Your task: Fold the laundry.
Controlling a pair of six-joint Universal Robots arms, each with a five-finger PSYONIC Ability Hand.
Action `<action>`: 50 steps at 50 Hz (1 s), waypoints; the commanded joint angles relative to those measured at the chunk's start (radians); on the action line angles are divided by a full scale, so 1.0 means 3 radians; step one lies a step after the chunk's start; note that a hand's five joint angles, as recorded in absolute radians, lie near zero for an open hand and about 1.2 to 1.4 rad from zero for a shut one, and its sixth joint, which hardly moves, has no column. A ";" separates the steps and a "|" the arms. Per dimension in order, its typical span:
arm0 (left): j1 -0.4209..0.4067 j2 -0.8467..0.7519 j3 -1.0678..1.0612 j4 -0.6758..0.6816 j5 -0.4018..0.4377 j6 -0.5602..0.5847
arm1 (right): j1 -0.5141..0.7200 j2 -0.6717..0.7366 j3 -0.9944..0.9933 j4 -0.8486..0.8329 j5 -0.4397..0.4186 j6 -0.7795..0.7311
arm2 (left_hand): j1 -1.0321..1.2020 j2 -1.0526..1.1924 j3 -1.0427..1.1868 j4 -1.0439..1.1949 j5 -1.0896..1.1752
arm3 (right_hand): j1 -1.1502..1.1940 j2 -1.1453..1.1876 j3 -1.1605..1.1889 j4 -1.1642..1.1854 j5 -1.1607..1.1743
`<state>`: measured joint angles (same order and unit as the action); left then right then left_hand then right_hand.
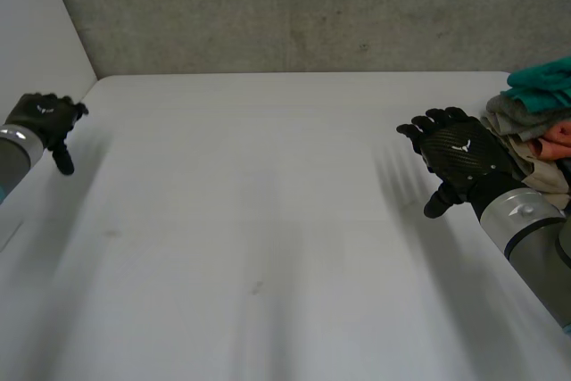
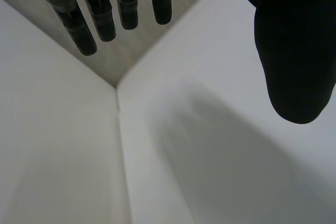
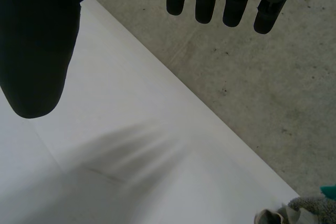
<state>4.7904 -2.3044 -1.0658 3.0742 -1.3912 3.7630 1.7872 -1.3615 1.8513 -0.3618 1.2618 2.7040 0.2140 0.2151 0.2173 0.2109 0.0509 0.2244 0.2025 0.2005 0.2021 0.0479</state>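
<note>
A heap of laundry [image 1: 542, 124] lies at the table's far right edge: a teal piece on top, grey, salmon and beige pieces under it. My right hand [image 1: 459, 153] hovers over the table just to the left of the heap, fingers straight and spread, holding nothing. In the right wrist view its fingers [image 3: 206, 3] and thumb [image 3: 37, 51] hang apart above the bare table, and a bit of the heap [image 3: 307, 209] shows beyond. My left hand [image 1: 46, 120] is at the far left edge of the table, open and empty, its fingers [image 2: 100, 17] straight.
The white table [image 1: 268, 220] ends at a grey concrete wall [image 1: 312, 6] at the back. A white side wall [image 1: 36, 24] meets it at the table's back left corner [image 2: 116, 90], close to my left hand.
</note>
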 commanded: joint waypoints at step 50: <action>-0.0755 0.2158 -0.1356 -0.0224 -0.0378 -0.1441 | -0.0179 -0.0165 -0.0653 0.0637 0.0053 0.0527 | -0.0131 -0.0135 -0.0143 -0.0121 -0.0170 | -0.0166 -0.0093 -0.0086 -0.0092 -0.0160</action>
<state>4.6863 -1.7774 -1.5178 3.1665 -1.4940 3.5118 1.7552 -1.3753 1.7463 -0.2734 1.2689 2.7526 0.2140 0.2073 0.2172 0.2061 0.0509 0.2244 0.2025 0.2005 0.2020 0.0479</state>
